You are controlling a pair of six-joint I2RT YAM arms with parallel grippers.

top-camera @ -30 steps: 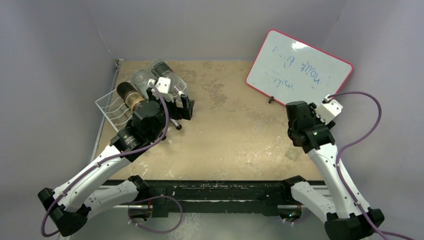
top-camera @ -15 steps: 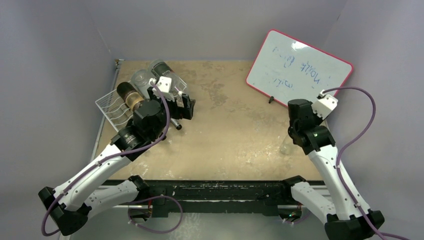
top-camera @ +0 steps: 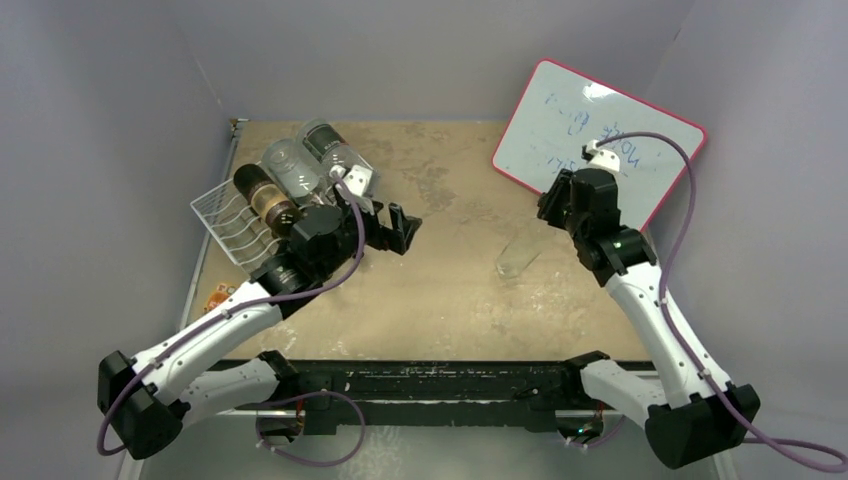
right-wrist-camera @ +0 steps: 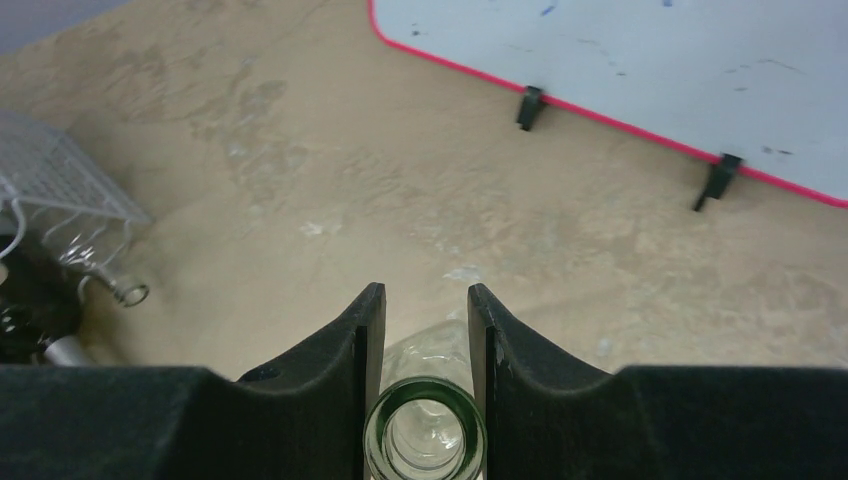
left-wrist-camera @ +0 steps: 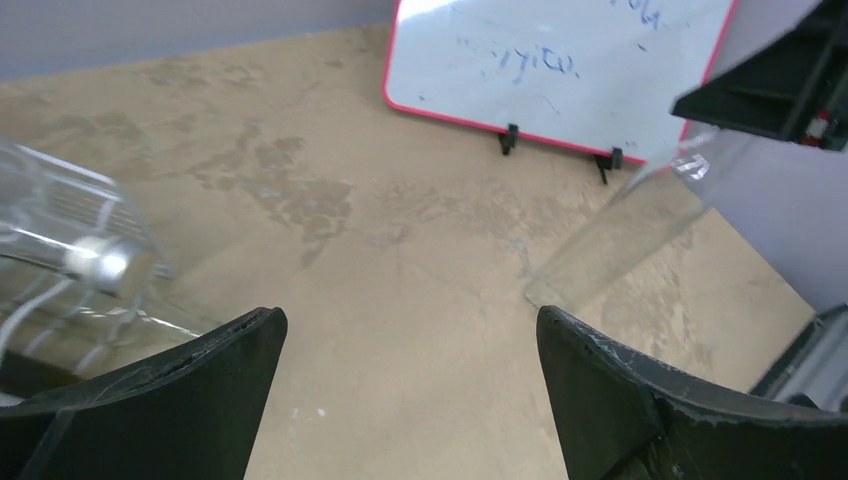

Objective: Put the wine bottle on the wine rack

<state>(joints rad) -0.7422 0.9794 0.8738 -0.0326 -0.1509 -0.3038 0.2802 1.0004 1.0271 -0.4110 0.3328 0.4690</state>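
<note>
— Rack [top-camera: 228, 218] first: where does it sit from the left gripper [top-camera: 397, 229]?
— Out past that gripper's left finger [left-wrist-camera: 190, 390], well apart from the jaws, with three racked bottles [top-camera: 290, 168] lying across it; in the wrist view one of them, capped, shows just beside that finger
— And those jaws?
— Spread wide, with nothing between them but bare table [top-camera: 450, 300]
— Where's the bottle [top-camera: 515, 258]?
— To the right of the left jaws, well apart from the rack. Its neck is pinched in the right gripper [right-wrist-camera: 425, 300], whose jaws are closed on it just under the green rim, with the mouth facing the wrist camera
— Upright?
— Tilted, with the base low toward the table ahead of the jaws; whether it touches I cannot tell
— Beyond it?
— Whiteboard [top-camera: 600, 135], leaning up past the right jaws
</note>
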